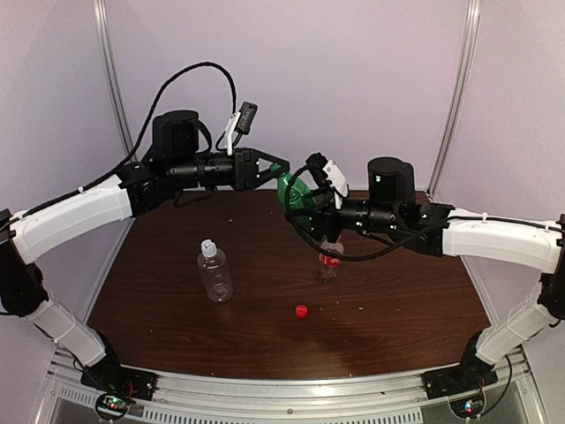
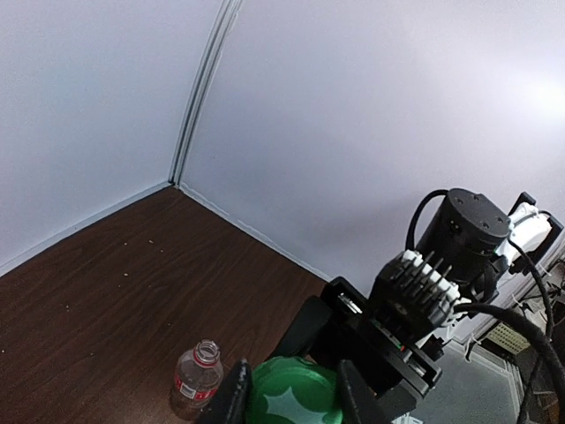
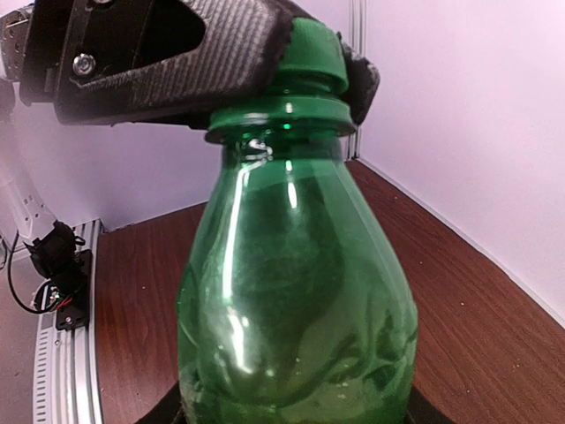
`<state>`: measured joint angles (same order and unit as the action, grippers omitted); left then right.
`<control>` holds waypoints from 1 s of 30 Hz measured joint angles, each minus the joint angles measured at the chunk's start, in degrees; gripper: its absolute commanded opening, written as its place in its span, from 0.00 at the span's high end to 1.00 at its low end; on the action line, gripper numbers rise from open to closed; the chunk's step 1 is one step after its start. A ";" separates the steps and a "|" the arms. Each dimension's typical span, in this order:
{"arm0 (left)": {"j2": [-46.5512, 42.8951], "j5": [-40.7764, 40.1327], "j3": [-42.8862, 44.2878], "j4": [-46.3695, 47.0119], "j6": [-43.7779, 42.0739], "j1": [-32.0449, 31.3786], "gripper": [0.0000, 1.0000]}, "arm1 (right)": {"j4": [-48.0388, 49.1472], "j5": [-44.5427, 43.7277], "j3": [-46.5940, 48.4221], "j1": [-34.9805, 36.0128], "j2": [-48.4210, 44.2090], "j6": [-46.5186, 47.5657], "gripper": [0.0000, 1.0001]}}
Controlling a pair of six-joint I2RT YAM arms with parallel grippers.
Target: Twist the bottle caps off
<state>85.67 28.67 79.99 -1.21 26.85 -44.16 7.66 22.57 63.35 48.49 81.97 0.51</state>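
The green bottle (image 1: 293,188) is held in the air between both grippers. My right gripper (image 1: 305,205) is shut on its body (image 3: 296,291); the fingers barely show at the bottom of that view. My left gripper (image 1: 276,170) is shut on its green cap (image 3: 309,49), and the cap's top with a pale star shows between the fingers (image 2: 232,399). The clear bottle with a red label (image 1: 329,262) stands open on the table, also in the left wrist view (image 2: 196,380). Its red cap (image 1: 302,311) lies loose in front. The wider clear bottle (image 1: 214,274) stands capped with its white cap (image 1: 208,248).
The brown table (image 1: 397,300) is walled in by pale panels at the back and sides. A metal rail (image 1: 291,389) with the arm bases runs along the near edge. Cables hang from both wrists above the table's back half.
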 measured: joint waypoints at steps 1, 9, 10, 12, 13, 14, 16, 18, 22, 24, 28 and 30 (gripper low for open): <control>0.07 -0.81 0.07 -0.17 0.66 -0.13 0.74 | -0.20 -1.22 0.00 0.24 0.00 0.09 0.49; 0.44 -2.97 0.09 -0.39 1.09 -0.57 0.51 | -0.83 -3.37 -0.26 0.26 -0.02 0.81 0.48; 0.44 -2.91 0.09 -0.37 0.66 -0.57 0.48 | -0.83 -3.37 -0.50 0.11 -0.02 0.79 0.48; 0.44 -2.67 0.09 -0.39 -0.52 -0.57 0.42 | -0.83 -3.30 -1.20 -0.09 -0.13 0.81 0.47; 0.44 -2.40 0.09 -0.39 -1.05 -0.55 0.39 | -0.87 -3.15 -1.60 -0.17 -0.22 0.81 0.47; 0.42 -1.95 0.11 -0.39 -1.73 -0.52 0.37 | -0.92 -2.89 -1.95 -0.31 -0.33 0.81 0.47; 0.39 -1.11 0.09 -0.39 -3.10 -0.52 0.34 | -0.98 -1.92 -2.38 -0.50 -0.55 0.79 0.47; 0.35 -0.13 0.11 -0.42 -4.50 -0.42 0.30 | -0.96 -0.35 -2.91 -0.90 -1.09 0.76 0.46; -0.28 2.80 0.02 -0.46 -7.02 0.33 0.22 | -0.50 4.98 -3.56 -1.55 -2.14 0.76 0.45; -0.87 5.44 0.00 -0.48 -8.63 0.98 0.20 | -0.44 8.74 -3.74 -2.01 -2.43 0.76 0.44; -2.25 12.52 -0.39 -0.15 -11.67 1.51 0.19 | -0.39 16.72 -3.74 -2.43 -2.47 0.59 0.44; -2.99 16.46 -1.14 0.61 -12.70 1.53 0.20 | -0.28 20.46 -3.72 -2.64 -2.45 0.44 0.44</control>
<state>82.67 45.12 78.85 -0.60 14.15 -42.63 7.38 43.03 59.64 45.84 79.53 0.95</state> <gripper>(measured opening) 0.806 0.562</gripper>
